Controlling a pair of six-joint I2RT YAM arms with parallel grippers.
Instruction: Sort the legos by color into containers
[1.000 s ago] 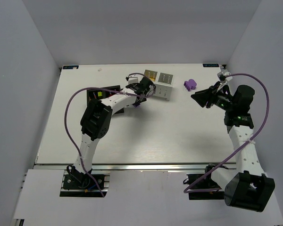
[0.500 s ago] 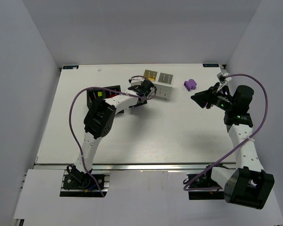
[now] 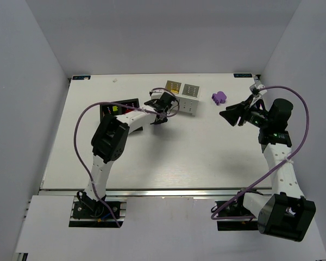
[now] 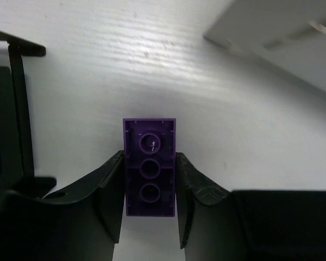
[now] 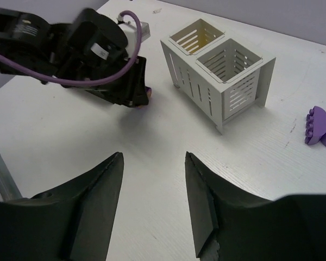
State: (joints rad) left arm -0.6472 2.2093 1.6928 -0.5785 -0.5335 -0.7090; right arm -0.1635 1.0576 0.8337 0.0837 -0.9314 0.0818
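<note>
Left gripper (image 4: 150, 176) is pinching a purple brick (image 4: 149, 138) at the center of the left wrist view, with one black finger (image 4: 106, 185) pressing each long side. The brick is showing three round sockets in a row and is sitting low over the white table (image 4: 168, 65); cannot tell if it is touching the table. In the top view this gripper is sitting at upper center of the frame, just left of the white container (image 3: 186, 107), near it but apart. The white container is standing upright with two slatted cells, and the upper-left cell is looking yellowish inside; contents are too small to tell. The black container (image 3: 136, 101) is lying further left, partly under the left arm, with a lime green lego (image 3: 115, 109) and something red showing inside. A clump of purple legos (image 3: 219, 97) is resting on the table right of the white container, well apart from it. Right gripper (image 5: 153, 160) is hanging at upper right of the top view, near that clump, with its fingers spread and gripping nothing, pointing toward the white container.
</note>
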